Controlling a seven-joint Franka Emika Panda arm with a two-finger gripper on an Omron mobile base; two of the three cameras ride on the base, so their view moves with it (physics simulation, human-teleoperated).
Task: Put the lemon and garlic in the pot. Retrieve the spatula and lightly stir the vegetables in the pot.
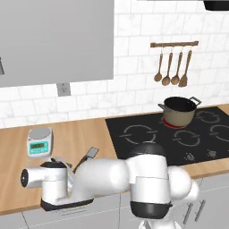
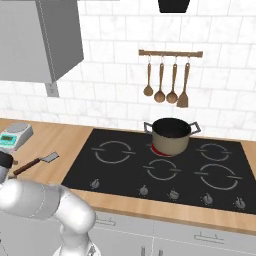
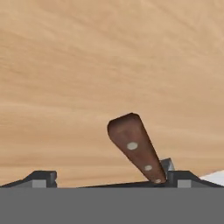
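Note:
The spatula lies on the wooden counter left of the hob, its silver blade (image 1: 93, 153) (image 2: 50, 157) pointing toward the hob and its dark brown handle (image 2: 27, 166) (image 3: 133, 146) running back toward my hand. My gripper (image 3: 111, 177) is low over the counter and open. The handle's blade end sits between the fingers, close to the right fingertip (image 3: 179, 177). The pot (image 1: 180, 110) (image 2: 171, 135) stands on the hob's rear burner, far to the right of my hand (image 1: 56, 179). Its inside looks dark and I cannot make out any contents.
A kitchen scale (image 1: 40, 141) (image 2: 14, 135) stands on the counter just behind my hand. Wooden spoons and a turner (image 1: 172, 67) (image 2: 167, 82) hang on a rail above the black hob (image 1: 147, 134) (image 2: 125, 170). An upper cabinet (image 1: 53, 40) hangs overhead at the left.

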